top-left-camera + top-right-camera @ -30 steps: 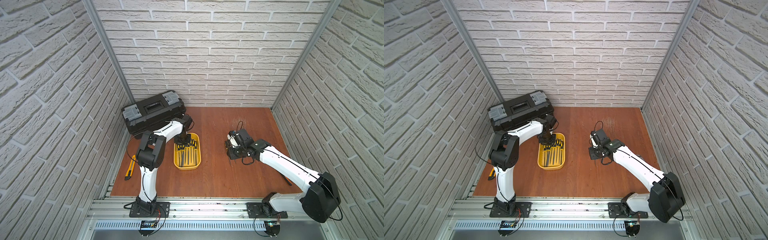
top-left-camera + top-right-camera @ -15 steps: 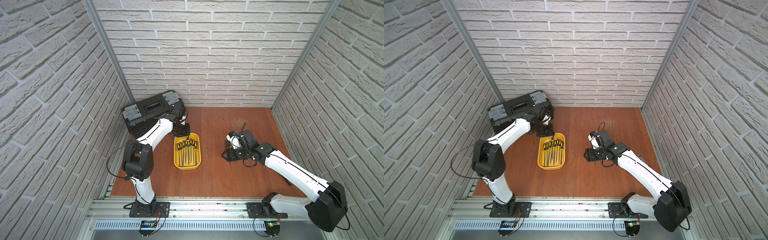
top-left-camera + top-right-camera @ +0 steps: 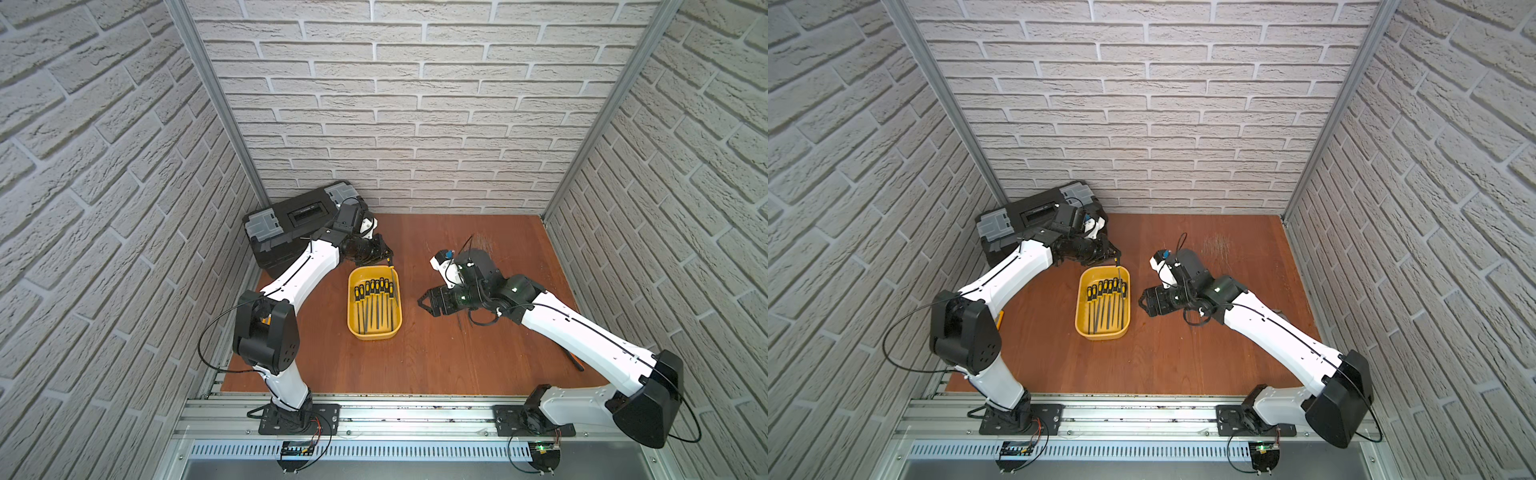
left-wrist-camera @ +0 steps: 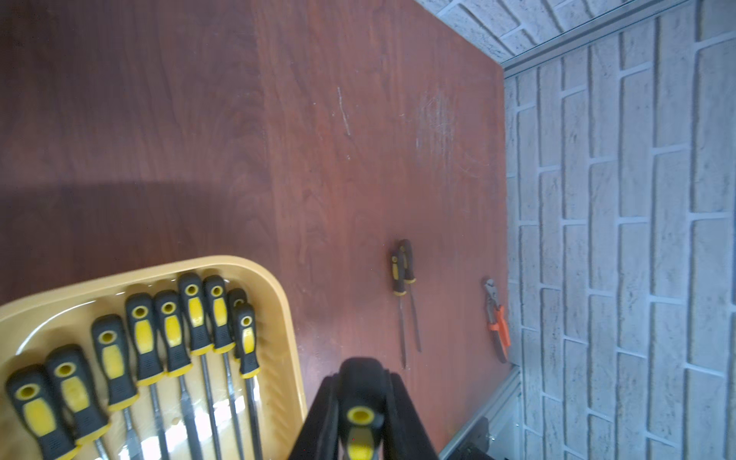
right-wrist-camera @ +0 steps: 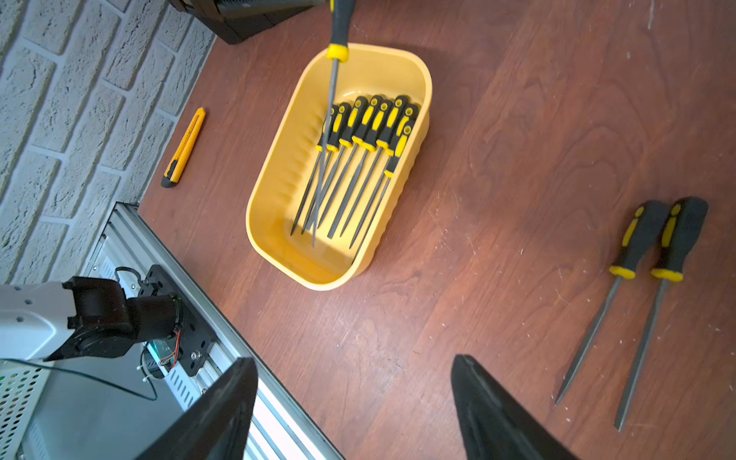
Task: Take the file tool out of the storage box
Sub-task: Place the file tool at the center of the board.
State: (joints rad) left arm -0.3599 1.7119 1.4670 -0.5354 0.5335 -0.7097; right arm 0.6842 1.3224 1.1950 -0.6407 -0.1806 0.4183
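The yellow storage box (image 3: 374, 336) (image 3: 1100, 336) sits mid-table with several black-and-yellow files in a row. My left gripper (image 3: 384, 251) (image 3: 1113, 251) (image 4: 361, 378) hovers over the box's far end, shut on the handle of one file tool (image 3: 392, 276) (image 5: 333, 79). That file's shaft slants down over the row in the box. My right gripper (image 3: 424, 302) (image 3: 1144, 302) (image 5: 352, 360) is right of the box above bare table, open, with nothing between its fingers.
Two more files (image 5: 637, 255) (image 4: 400, 278) lie side by side on the table by the right arm. A black toolbox (image 3: 291, 224) stands at the back left. A yellow utility knife (image 5: 185, 147) lies at the left edge and orange pliers (image 4: 498, 322) by the right wall.
My left gripper has risen from the box's far end with a file in it. The right gripper has opened wide and swung toward the box.
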